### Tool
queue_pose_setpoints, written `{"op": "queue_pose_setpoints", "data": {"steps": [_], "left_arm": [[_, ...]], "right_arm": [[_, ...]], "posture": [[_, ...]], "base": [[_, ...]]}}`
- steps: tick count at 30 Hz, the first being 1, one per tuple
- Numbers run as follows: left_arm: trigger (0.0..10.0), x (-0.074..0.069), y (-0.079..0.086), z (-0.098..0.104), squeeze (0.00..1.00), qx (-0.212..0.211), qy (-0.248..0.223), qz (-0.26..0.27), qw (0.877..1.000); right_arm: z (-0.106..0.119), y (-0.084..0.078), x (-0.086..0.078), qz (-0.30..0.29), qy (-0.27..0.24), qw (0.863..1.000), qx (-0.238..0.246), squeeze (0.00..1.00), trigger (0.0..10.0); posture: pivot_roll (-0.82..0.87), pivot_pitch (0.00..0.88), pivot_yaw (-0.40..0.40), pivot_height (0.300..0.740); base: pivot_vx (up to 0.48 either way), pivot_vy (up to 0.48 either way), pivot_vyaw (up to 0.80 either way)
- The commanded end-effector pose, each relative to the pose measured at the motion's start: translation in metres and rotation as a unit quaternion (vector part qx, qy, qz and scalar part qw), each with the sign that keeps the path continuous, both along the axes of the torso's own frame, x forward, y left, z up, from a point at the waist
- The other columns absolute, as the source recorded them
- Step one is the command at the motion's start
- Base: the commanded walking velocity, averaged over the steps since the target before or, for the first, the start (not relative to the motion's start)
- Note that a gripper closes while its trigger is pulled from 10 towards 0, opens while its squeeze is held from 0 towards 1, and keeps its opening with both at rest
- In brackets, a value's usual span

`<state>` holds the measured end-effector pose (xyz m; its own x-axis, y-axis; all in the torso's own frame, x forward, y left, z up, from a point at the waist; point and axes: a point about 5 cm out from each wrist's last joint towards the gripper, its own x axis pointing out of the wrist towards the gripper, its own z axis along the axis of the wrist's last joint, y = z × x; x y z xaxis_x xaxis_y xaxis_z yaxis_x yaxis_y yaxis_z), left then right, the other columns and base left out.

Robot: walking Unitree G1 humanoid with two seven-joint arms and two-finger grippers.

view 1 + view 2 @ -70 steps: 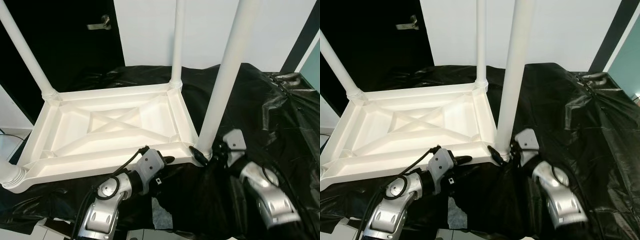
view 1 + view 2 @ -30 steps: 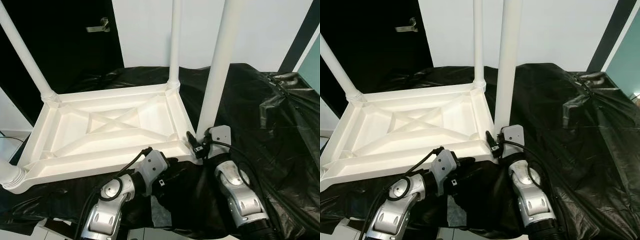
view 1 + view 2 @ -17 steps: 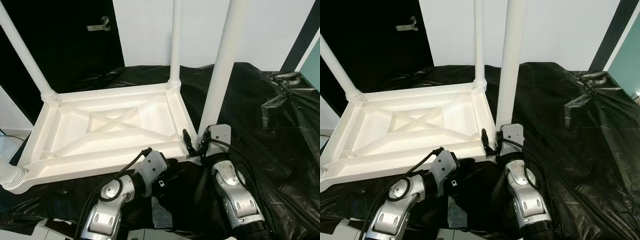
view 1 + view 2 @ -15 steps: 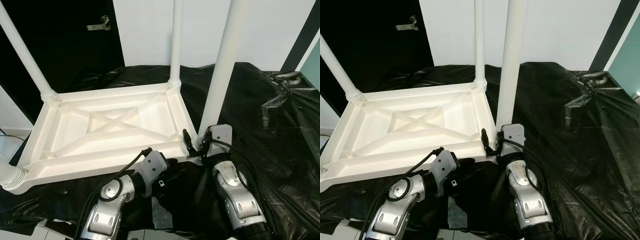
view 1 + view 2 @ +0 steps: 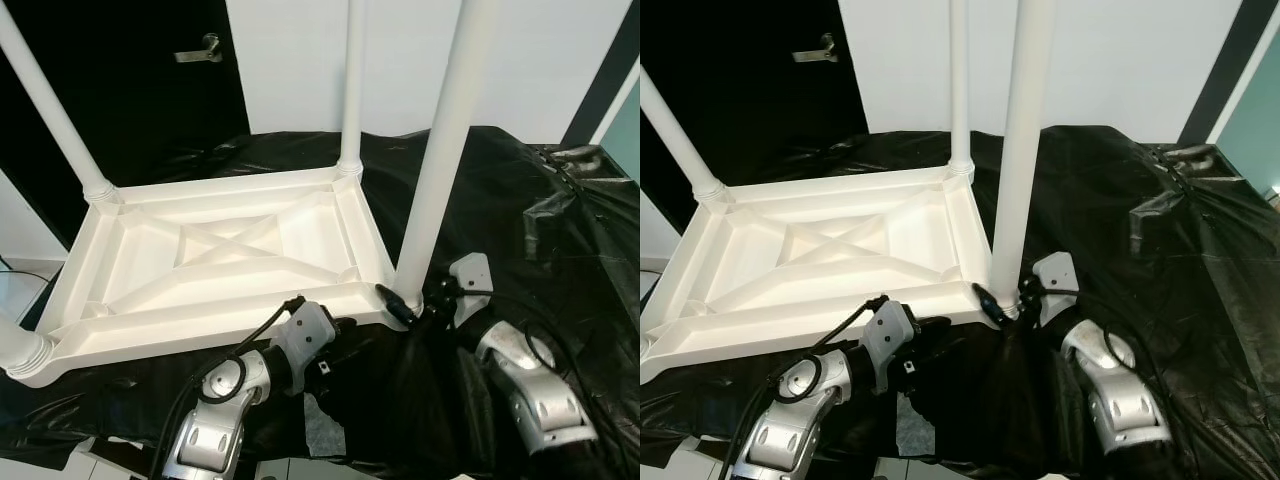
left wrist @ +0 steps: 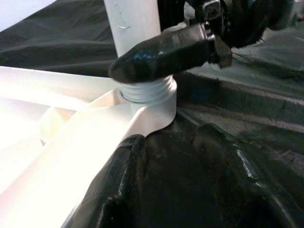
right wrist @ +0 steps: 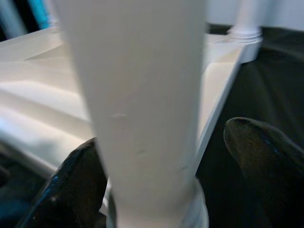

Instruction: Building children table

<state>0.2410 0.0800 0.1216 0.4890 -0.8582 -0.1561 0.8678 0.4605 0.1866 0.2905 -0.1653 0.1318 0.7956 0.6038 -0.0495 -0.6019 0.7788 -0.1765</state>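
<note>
From the head views, you have the white children's tabletop [image 5: 210, 255] lying upside down on the black sheet [image 5: 520, 200], with the far legs already standing up in their corners. The step in hand looks like screwing the near-right leg [image 5: 440, 170] into its corner socket. Your right gripper [image 5: 412, 303] sits at the base of that leg, and your left gripper [image 5: 940, 325] is tucked against the near rim of the tabletop, probably to brace it.

In the left wrist view, the threaded collar [image 6: 147, 90] of the leg is still showing above the socket, so I judge it is not fully seated. One black finger of the right gripper [image 6: 164, 50] lies across the leg just above those threads. The left fingers [image 6: 228, 156] stand apart, holding nothing, close under the corner.

In the right wrist view, the right fingers [image 7: 80, 175] straddle the leg, one on each side; the left one looks to touch it, while the other stands off, so the grip seems loose. Close firmly before you turn, keep the leg upright so the threads do not cross, and hold the rim steady with the left.
</note>
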Motion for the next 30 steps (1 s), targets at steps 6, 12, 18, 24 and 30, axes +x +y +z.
{"op": "queue_pose_setpoints", "data": {"steps": [6,12,18,24,30], "left_arm": [[10.0,0.007,0.007,0.004,0.0,-0.003,-0.022,0.076,0.997],[10.0,0.009,0.008,0.006,0.0,0.0,-0.027,0.077,0.997],[10.0,0.01,0.008,0.006,0.0,0.0,-0.029,0.078,0.997],[10.0,0.008,0.008,0.006,0.0,-0.002,-0.027,0.082,0.996],[10.0,0.008,0.007,0.005,0.0,-0.004,-0.025,0.08,0.996]], "right_arm": [[0.007,-0.011,0.016,0.082,0.031,0.996,-0.033,0.0,10.0],[0.009,-0.006,0.019,0.163,0.048,0.983,-0.069,0.0,6.4],[0.009,-0.004,0.02,0.208,0.052,0.972,-0.093,0.0,0.0],[0.003,-0.012,0.017,0.199,0.065,0.973,-0.101,0.0,0.0],[-0.004,-0.015,0.012,0.144,0.067,0.984,-0.081,0.0,6.9]], "posture": [[0.06,0.0,0.013,0.74],[0.07,0.0,0.015,0.74],[0.08,0.0,0.007,0.74],[0.07,0.0,0.004,0.74],[0.06,0.0,0.008,0.74]], "base": [[0.0,0.0,0.0],[0.0,0.0,0.0],[0.0,0.0,0.0],[0.0,0.0,0.0],[0.0,0.0,0.0]]}}
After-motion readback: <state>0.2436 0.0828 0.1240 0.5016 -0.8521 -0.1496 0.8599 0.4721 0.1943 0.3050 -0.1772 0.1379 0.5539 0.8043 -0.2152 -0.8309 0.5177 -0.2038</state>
